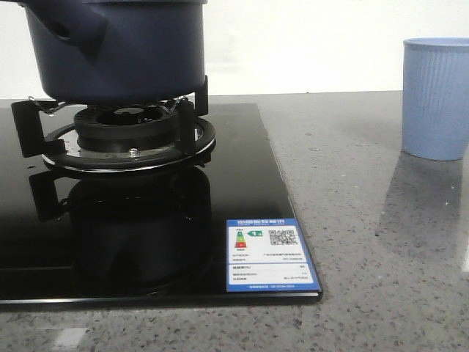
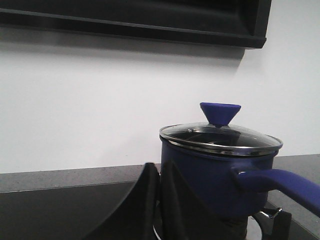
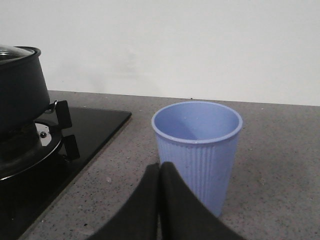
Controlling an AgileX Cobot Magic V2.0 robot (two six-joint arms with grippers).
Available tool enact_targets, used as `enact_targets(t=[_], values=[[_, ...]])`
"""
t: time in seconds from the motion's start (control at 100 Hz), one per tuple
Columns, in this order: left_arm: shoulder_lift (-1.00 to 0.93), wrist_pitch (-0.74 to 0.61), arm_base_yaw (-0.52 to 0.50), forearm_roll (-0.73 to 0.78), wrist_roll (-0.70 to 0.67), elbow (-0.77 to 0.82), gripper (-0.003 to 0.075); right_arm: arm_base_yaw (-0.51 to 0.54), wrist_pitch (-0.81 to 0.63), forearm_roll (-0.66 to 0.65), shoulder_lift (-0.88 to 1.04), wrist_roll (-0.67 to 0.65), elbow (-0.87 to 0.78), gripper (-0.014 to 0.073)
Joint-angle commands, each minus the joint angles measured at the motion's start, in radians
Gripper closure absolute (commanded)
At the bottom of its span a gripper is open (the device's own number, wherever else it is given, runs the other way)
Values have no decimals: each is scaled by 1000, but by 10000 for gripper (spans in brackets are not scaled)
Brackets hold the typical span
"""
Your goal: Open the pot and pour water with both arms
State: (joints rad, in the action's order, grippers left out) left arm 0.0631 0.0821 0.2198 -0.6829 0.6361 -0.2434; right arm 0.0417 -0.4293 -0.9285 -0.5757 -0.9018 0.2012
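The grey speckled countertop [image 1: 366, 242] fills the lower and right part of the front view, with a white wall behind it. On its left lies the black glass cooktop [image 1: 146, 242], glossy enough to mirror the burner; an energy label sticker [image 1: 270, 254] sits at its lower right corner. The burner grate [image 1: 124, 136], in the upper left of the front view, carries the pot [image 1: 121, 48], dark navy and cut off by the top edge of the frame. In the left wrist view the pot [image 2: 215, 175] stands lower right, its long handle [image 2: 280, 185] running off the right edge, and the glass lid [image 2: 220, 137] with a blue cone knob [image 2: 220, 113] is seated on its rim. A dark shelf or hood edge [image 2: 150, 20] crosses the top of that view.

The light blue ribbed cup [image 1: 436, 99] stands upright at the right edge of the front view, well apart from the cooktop, open and showing nothing inside in the right wrist view.

The left gripper [image 2: 159, 200] has its fingers pressed together, holding nothing, just beside the pot. The right gripper [image 3: 160, 200] is likewise closed and empty, in front of the cup [image 3: 196, 150].
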Motion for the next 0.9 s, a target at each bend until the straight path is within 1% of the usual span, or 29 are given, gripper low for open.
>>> enact_targets(t=[0.0,0.12,0.18,0.21,0.24,0.29,0.34,0.47,0.57,0.65,0.73,0.78,0.89], values=[[9,-62,-4,-11,-2,-25,739,7,-52,17,1,0,26,663],[9,-62,-4,-9,-2,-25,739,7,-52,17,1,0,26,663],[9,-64,-6,88,-26,-25,739,7,-52,17,1,0,26,663],[9,-64,-11,159,-72,-22,739,7,-52,17,1,0,26,662],[9,-64,-20,269,-160,-21,739,7,-52,17,1,0,26,663],[9,-64,-42,408,-298,-12,739,7,-52,17,1,0,26,663],[9,-64,-72,485,-397,5,739,7,-52,17,1,0,26,663],[4,-64,-155,503,-512,94,739,7,-52,17,1,0,26,663],[-48,-64,-168,624,-648,167,739,7,-52,17,1,0,26,663],[-98,-64,-168,615,-658,229,739,7,-52,17,1,0,26,662],[-94,-70,-168,608,-678,279,739,7,-52,16,1,0,26,662],[-94,-31,-168,601,-678,277,739,7,-52,16,-1,0,26,662],[-94,-34,-168,606,-664,280,739,7,-52,16,-1,0,26,663]])
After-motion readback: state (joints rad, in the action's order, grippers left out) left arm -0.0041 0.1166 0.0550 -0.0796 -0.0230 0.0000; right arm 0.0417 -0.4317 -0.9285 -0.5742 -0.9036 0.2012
